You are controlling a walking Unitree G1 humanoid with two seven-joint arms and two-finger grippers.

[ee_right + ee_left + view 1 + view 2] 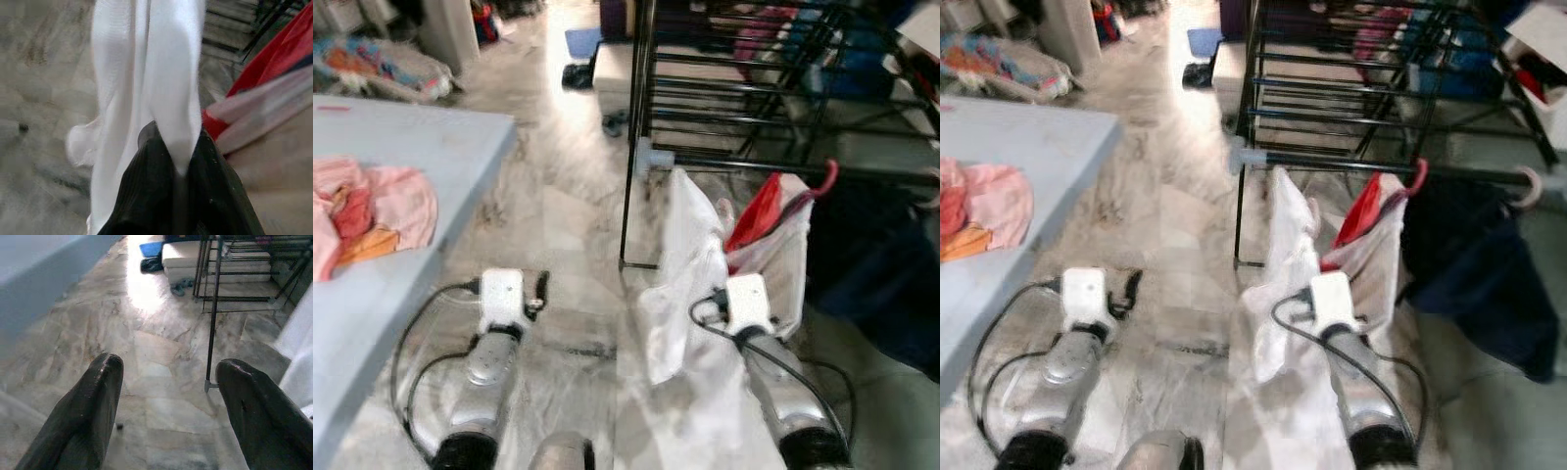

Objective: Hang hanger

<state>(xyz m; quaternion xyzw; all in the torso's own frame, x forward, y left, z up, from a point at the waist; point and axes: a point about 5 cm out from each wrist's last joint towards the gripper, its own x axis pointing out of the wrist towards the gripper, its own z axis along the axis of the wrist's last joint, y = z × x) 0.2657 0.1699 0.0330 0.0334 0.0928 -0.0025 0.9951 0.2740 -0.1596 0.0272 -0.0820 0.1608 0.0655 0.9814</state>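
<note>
My right claw pinches the white garment, which is not hooked on the rack's rail. Left claw hangs spread over the floor. If I tug, the hook could slip off.

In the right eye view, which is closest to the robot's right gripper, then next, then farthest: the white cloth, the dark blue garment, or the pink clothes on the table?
1. White cloth: pinched in the jaws of the right gripper, so nearest.
2. Dark blue garment: hanging off the rack rail on the robot's right, next.
3. Pink clothes: on the blue table far to the left, past the left gripper, farthest.
</note>
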